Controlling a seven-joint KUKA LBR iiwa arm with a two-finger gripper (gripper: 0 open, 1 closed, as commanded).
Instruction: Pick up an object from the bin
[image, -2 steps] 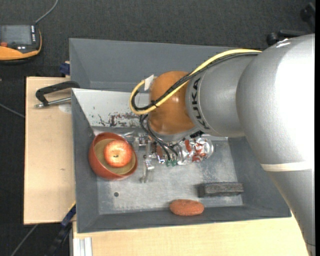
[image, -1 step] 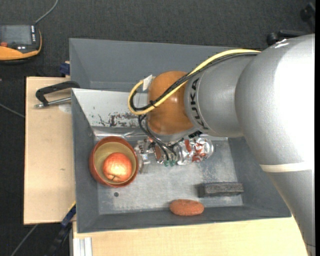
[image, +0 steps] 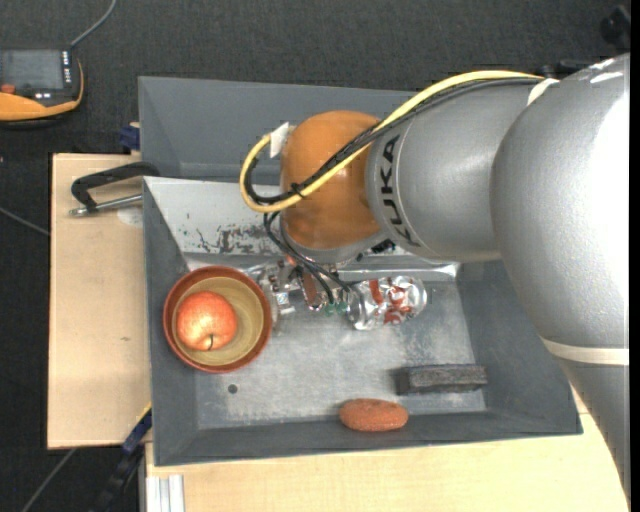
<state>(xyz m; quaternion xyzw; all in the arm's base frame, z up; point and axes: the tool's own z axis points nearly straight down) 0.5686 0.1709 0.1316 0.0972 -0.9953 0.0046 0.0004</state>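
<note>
The bin (image: 300, 375) is grey; the bowl (image: 218, 271) is reddish brown and its apple (image: 206, 322) is red mottled with yellow. The crumpled wrapper (image: 388, 302) is silver with red print, the block (image: 440, 378) dark grey, the oval lump (image: 374, 414) orange-brown.

My arm (image: 480, 170) is made of thick, rounded shells in silver-grey, smooth and a little shiny. On one shell stand black letters (image: 385, 200), which read KUKA as far as I can see them. At my wrist sits an orange cover (image: 325, 185), round like a dome. A yellow cable (image: 440, 92) runs along the arm and loops beside the cover, with a black cable (image: 262, 196) next to it. My gripper (image: 300, 288) seems to be small metal parts with thin dark wires. A pale ring (image: 590, 350) marks one joint.
</note>
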